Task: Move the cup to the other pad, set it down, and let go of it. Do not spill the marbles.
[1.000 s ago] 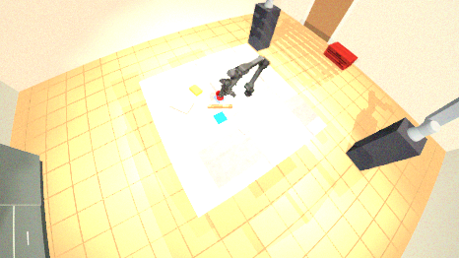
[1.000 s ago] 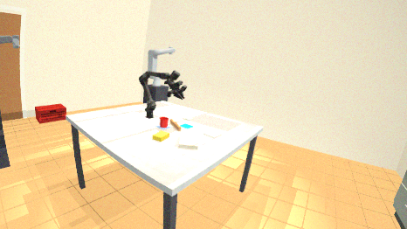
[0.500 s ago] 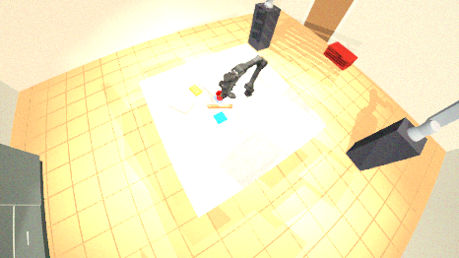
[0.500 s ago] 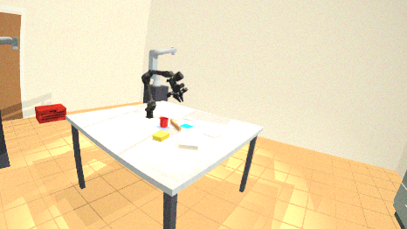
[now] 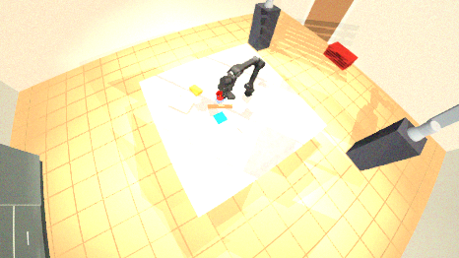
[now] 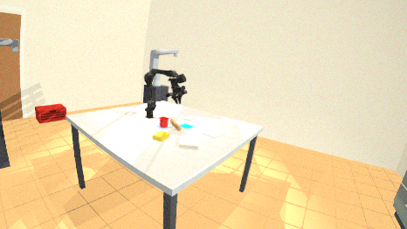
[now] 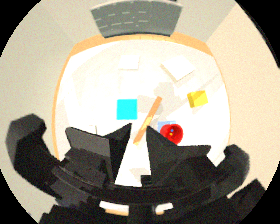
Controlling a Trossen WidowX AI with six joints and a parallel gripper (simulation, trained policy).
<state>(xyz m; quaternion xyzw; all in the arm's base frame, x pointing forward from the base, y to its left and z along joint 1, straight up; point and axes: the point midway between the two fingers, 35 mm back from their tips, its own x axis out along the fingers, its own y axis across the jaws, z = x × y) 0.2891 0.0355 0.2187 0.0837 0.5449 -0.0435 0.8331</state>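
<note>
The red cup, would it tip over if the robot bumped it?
The red cup might tip, since it stands upright and nothing holds it. Its open top shows small bits inside, so they could probably spill.

The black arm [image 5: 243, 66] [image 6: 163, 73] rises from its base, bends at the elbow and reaches out above the table; its wrist [image 6: 180, 79] angles downward; the gripper [image 5: 228, 95] [image 6: 178, 100] [image 7: 139, 126] hangs fingers-down, partly open, a narrow gap between the tips, nothing held.

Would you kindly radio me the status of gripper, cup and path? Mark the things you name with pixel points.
Gripper [image 5: 228, 96] [image 6: 178, 101] [image 7: 139, 126] partly open, empty, above table. Cup [image 5: 220, 96] [image 6: 163, 122] [image 7: 171, 134] upright on blue pad [image 7: 166, 123]. Wooden bar [image 5: 220, 106] [image 6: 175, 125] [image 7: 148, 120] between cup and cyan pad [image 5: 220, 117] [image 6: 187, 126] [image 7: 127, 109].
</note>
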